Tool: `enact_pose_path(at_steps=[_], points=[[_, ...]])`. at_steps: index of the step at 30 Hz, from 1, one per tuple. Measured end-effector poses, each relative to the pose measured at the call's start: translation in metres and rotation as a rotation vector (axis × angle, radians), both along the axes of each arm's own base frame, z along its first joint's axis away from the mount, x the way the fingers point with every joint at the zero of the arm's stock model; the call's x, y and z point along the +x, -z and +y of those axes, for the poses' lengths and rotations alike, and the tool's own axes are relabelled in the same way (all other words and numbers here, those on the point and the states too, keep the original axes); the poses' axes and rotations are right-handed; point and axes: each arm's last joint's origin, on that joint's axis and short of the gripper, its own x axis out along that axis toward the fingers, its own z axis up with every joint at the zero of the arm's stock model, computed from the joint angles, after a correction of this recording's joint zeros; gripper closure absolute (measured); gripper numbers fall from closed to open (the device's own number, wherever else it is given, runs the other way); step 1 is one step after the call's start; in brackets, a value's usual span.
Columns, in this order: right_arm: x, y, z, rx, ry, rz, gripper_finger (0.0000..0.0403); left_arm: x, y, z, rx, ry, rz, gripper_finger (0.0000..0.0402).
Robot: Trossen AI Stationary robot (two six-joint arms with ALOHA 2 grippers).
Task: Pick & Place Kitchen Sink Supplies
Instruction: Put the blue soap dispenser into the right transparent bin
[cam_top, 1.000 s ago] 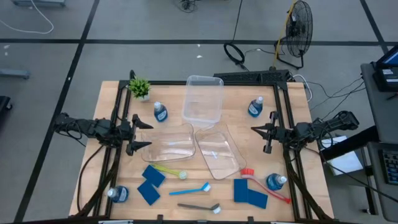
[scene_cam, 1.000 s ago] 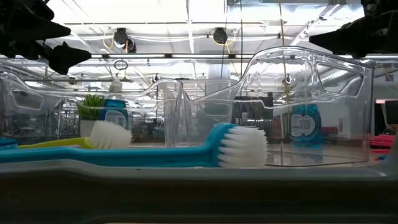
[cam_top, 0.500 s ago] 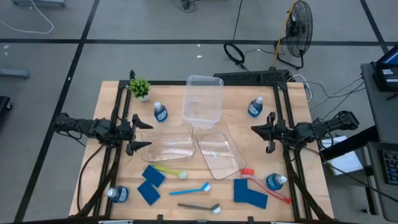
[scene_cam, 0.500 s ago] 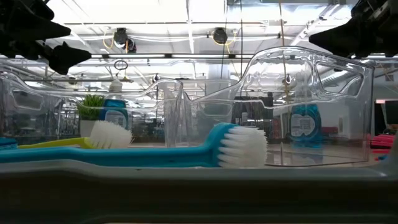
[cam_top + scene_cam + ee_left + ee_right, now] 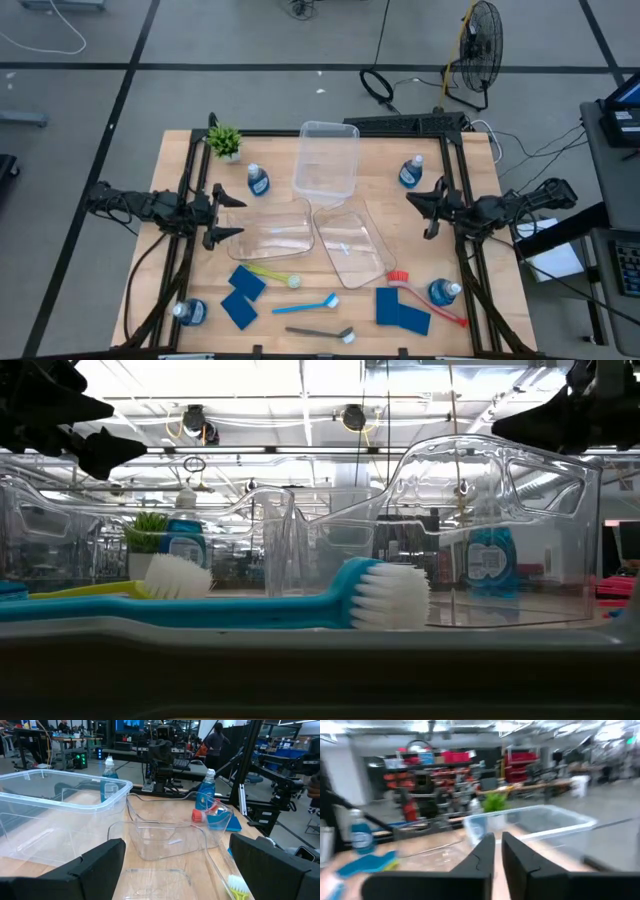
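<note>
Several blue-liquid bottles stand upright on the table: (image 5: 258, 180), (image 5: 410, 172), (image 5: 445, 292), (image 5: 190, 312). Flat blue sponges lie in pairs near the near edge (image 5: 244, 295), (image 5: 400, 310). The yellow-green brush (image 5: 272, 273), light-blue brush (image 5: 305, 303) and dark-grey brush lie flat between the sponges, the red brush beside the right pair. My left gripper (image 5: 238, 216) hovers open at the table's left side, beside a clear bin; its fingers stand wide apart in the left wrist view (image 5: 177, 857). My right gripper (image 5: 412, 203) hovers shut at the right side, near the far-right bottle.
Three clear plastic bins (image 5: 327, 160), (image 5: 270, 230), (image 5: 350, 245) fill the table's middle. A small potted plant (image 5: 224, 141) stands at the far-left corner. Black frame rails (image 5: 462, 170) run along both sides. Bare wood shows beside the far bin and at the right edge.
My right gripper has swung a little toward the table's far edge and the far-right bottle, still moving, as its wrist view is blurred. Nothing on the table has moved.
</note>
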Motion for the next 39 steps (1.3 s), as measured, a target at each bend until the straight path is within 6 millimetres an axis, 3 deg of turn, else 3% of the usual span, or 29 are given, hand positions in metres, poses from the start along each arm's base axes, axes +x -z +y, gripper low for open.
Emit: enact_pose_path(at_steps=[7, 13, 18, 23, 29, 35, 39], points=[[-0.004, -0.035, -0.003, -0.141, 0.147, -0.133, 0.0226, 0.0, 0.0, 0.0, 0.0, 0.0, 0.0, 0.0041], [0.005, -0.11, -0.008, -0.187, 0.528, 0.079, 0.0094, 0.0, 0.0, 0.0, 0.0, 0.0, 0.0, 0.0041], [0.018, -0.187, -0.009, -0.161, 0.927, 0.352, 0.0062, 0.0, 0.0, 0.0, 0.0, 0.0, 0.0, 0.0041], [0.029, -0.236, -0.002, -0.098, 0.91, 0.297, 0.0067, 0.0, 0.0, 0.0, 0.0, 0.0, 0.0, 0.0041], [0.047, -0.237, 0.012, -0.073, 0.86, 0.259, 0.0075, 0.0, 0.0, 0.0, 0.0, 0.0, 0.0, 0.0041], [0.084, -0.194, 0.031, -0.158, 0.723, 0.23, 0.0075, 0.0, 0.0, 0.0, 0.0, 0.0, 0.0, 0.0041], [0.112, -0.163, 0.043, -0.24, 0.441, 0.211, 0.0076, 0.0, 0.0, 0.0, 0.0, 0.0, 0.0, 0.0041]])
